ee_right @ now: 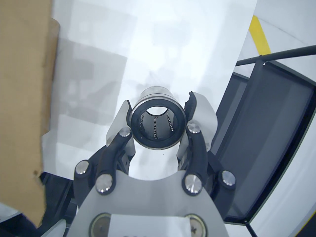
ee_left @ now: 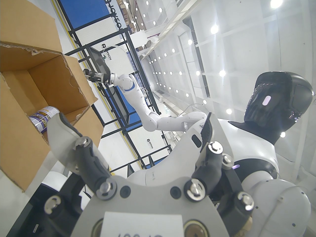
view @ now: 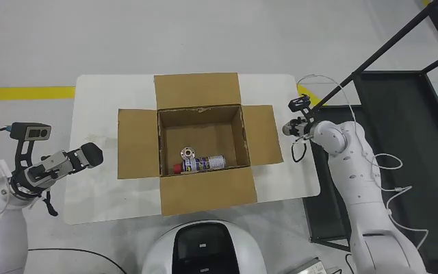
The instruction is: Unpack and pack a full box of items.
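Observation:
An open cardboard box (view: 137,144) stands in the middle of the white table (view: 102,96). Inside it a spray can (view: 205,163) lies on its side beside a small flanged metal part (view: 186,152). My right gripper (view: 295,127) hangs over the table's right edge, just past the box's right flap (ee_right: 24,75). It is shut on a metal linear bearing (ee_right: 158,124), whose bore faces the wrist camera. My left gripper (ee_left: 133,127) is open and holds nothing. It sits off the table's left side (view: 89,155), tilted up, with the can (ee_left: 44,118) visible in the box beyond one finger.
A black metal cart (view: 390,137) with a dark shelf (ee_right: 266,129) stands close to the table's right edge, under the right arm. A yellow floor line (view: 34,92) runs at the left. Bare table surface lies to the left and right of the box.

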You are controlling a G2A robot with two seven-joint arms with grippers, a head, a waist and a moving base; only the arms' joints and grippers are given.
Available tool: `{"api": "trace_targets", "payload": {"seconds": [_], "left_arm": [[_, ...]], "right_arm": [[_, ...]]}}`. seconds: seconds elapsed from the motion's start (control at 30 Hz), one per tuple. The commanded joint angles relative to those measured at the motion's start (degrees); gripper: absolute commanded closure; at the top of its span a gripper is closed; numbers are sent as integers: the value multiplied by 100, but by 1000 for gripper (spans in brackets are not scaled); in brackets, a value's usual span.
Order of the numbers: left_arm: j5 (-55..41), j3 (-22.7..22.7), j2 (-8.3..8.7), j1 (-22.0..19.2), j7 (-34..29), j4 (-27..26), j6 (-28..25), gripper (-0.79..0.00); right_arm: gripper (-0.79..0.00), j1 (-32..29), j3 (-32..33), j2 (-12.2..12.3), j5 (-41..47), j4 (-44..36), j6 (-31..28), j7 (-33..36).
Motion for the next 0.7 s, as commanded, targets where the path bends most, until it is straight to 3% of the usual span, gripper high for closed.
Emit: {"api": "trace_targets", "payload": {"seconds": [0.0,0.4,0.43,0.47,0.5,0.67], "left_arm": [[0,0,0,0,0,0,0,-785],[0,0,0,0,0,0,0,-785],[0,0,0,0,0,0,0,-785],[0,0,0,0,0,0,0,-785],[0,0,0,0,0,0,0,-785],[0,0,0,0,0,0,0,-785]], "right_arm": [[0,159,-117,-20,-69,399,90,-155],[-12,712,-550,-115,-160,1741,345,-792],[-299,733,-569,-120,-150,1794,345,-810],[-696,751,-579,-123,-131,1841,347,-827],[-785,765,-594,-124,-137,1879,350,-841],[-785,781,-559,-113,-16,1947,380,-889]]}}
